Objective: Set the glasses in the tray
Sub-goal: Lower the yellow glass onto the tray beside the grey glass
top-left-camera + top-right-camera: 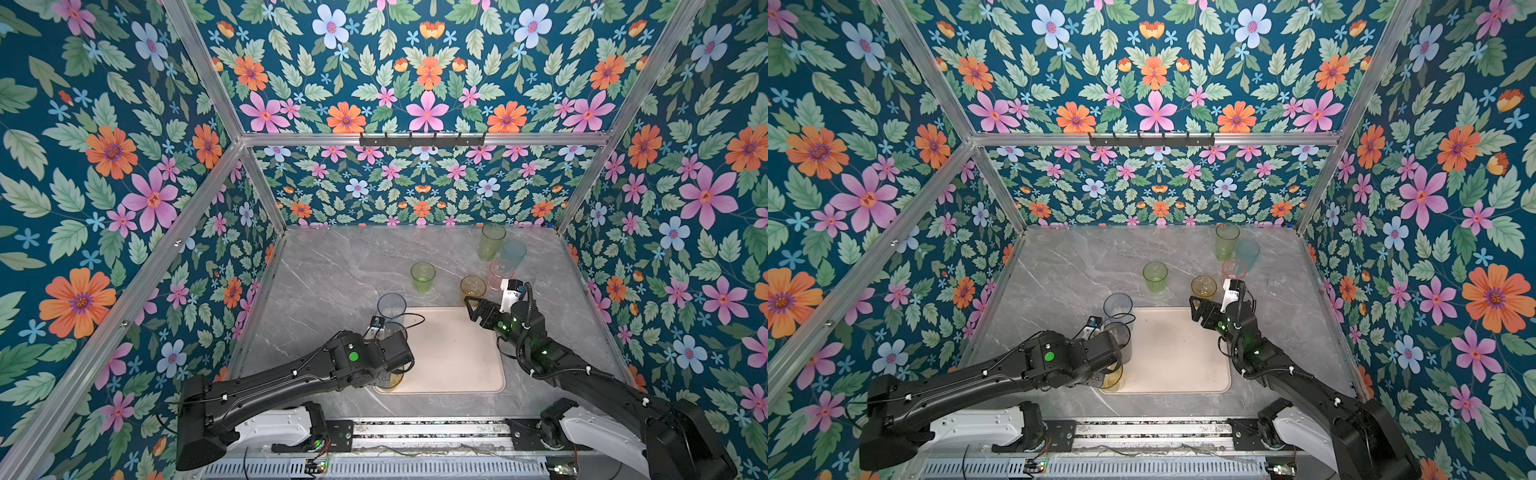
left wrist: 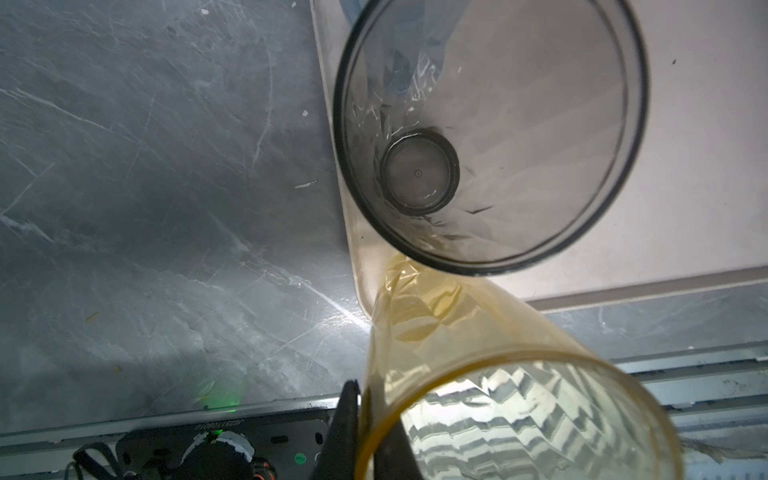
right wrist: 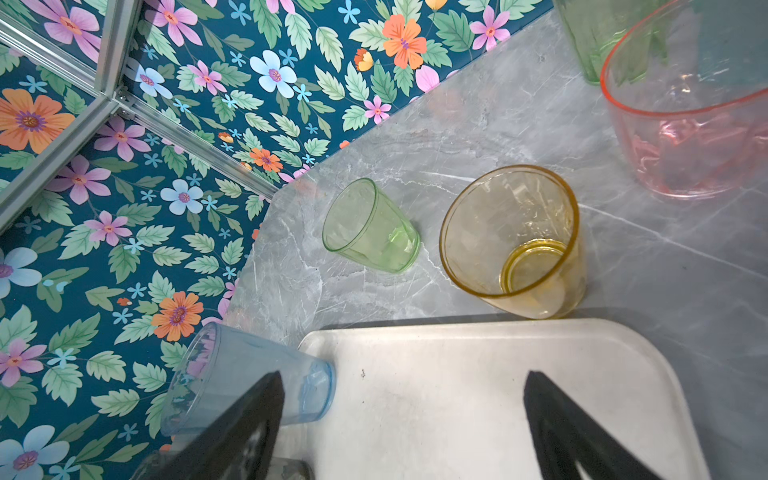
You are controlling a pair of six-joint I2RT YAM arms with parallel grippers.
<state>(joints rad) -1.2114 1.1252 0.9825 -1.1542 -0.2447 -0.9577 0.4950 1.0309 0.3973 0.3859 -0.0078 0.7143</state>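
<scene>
Pinching the rim of the tall translucent amber tumbler (image 2: 415, 324), the left gripper (image 2: 368, 424) is clamped shut at the flat beige-pink tray (image 1: 457, 357)'s near-left corner. If released astride the raised rim, the glass could be tipped into the smoke-grey tumbler (image 2: 490, 124). The right gripper (image 3: 403, 376) is spread wide, empty.

both top views high, angled down over the whole table (image 1: 332, 270), wrist views close, sharing the tray (image 2: 706, 166)

Three glasses (image 1: 391, 307) line the tray (image 1: 453, 353) at left; others stand behind
</scene>
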